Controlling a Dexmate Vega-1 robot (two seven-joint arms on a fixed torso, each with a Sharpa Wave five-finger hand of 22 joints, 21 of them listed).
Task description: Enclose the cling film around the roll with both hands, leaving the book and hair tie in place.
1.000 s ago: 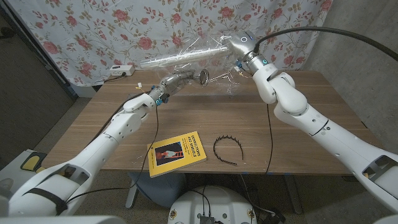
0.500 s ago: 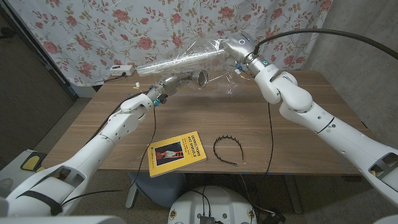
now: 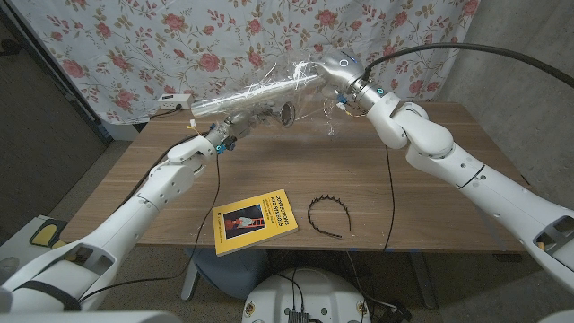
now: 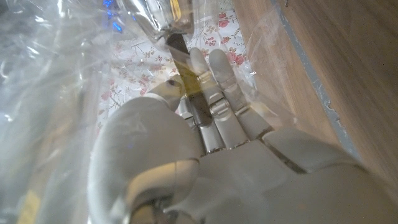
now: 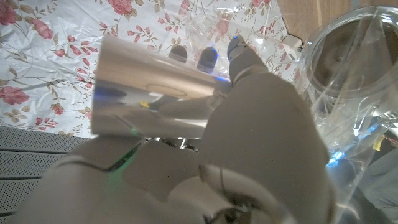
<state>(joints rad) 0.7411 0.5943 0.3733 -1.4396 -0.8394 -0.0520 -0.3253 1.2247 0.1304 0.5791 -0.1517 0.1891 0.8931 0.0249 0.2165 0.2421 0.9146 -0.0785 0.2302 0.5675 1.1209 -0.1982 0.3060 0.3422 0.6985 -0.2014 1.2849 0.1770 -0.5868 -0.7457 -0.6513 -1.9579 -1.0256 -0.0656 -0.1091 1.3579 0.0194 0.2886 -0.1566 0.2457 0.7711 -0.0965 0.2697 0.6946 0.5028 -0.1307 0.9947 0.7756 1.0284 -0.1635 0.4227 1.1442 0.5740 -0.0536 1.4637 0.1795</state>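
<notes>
The right hand (image 5: 249, 143) has its fingers (image 5: 239, 53) curled round one end of the roll (image 3: 256, 90), gripping it; the right wrist view shows them wrapped over the shiny tube. The left hand (image 4: 205, 143) has its fingers (image 4: 214, 81) closed round the handle of a round metal utensil.

The roll is held in the air above the far side of the table (image 3: 430, 179), tilted, with loose film hanging crumpled below it. That slack suggests the wrapping is only partly done: the hanging sheet comes off the roll and lies loose round the metal utensil.

The book (image 3: 256, 220) and the hair tie (image 3: 327, 215) lie near the front edge, apart from both hands, as the task wants.

The head view gives the whole layout, while the wrist views show how the fingers meet handle and tube.
</notes>
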